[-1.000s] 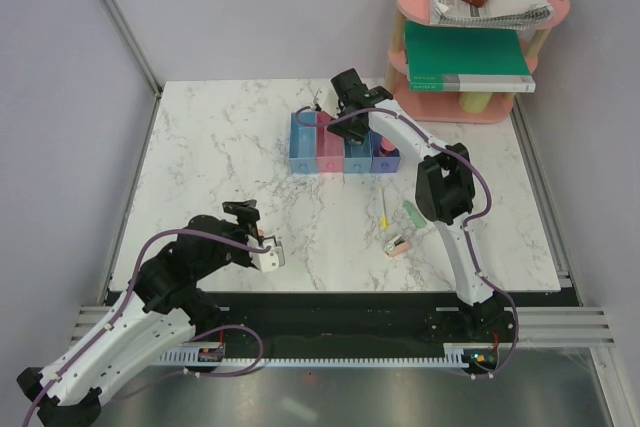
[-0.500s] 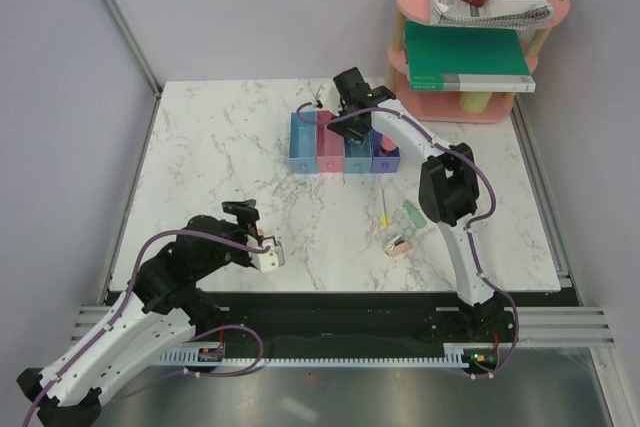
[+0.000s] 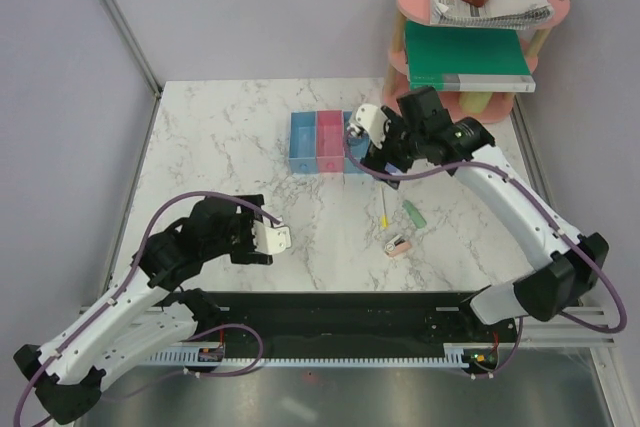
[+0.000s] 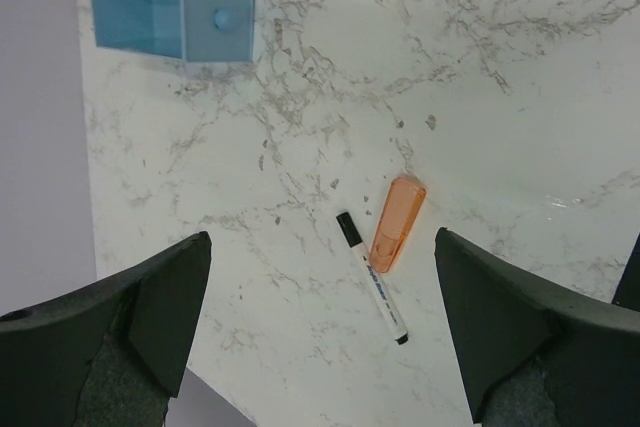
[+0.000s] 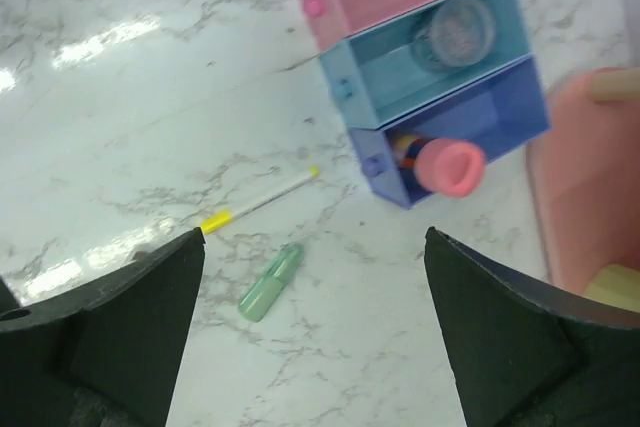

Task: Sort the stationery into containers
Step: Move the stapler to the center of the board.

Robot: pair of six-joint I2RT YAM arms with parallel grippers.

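The row of bins stands mid-table: light blue, pink, light blue, dark blue. In the right wrist view a pink cylinder sticks out of the dark blue bin, and a clear round piece lies in the light blue bin. A thin yellow pen and a green cap-shaped piece lie on the marble. My right gripper is open and empty above them. My left gripper is open and empty above a black-capped pen and an orange stick. A peach clip lies near the front.
A pink three-tier oval shelf stands at the back right with a green book and a folded newspaper on it. The right arm arches over the table's right side. The table's left edge shows in the left wrist view.
My right arm has drawn back from over the bins' far side and swung its elbow to the right; its gripper now hangs by the dark blue bin. My left gripper has stayed about where it was.
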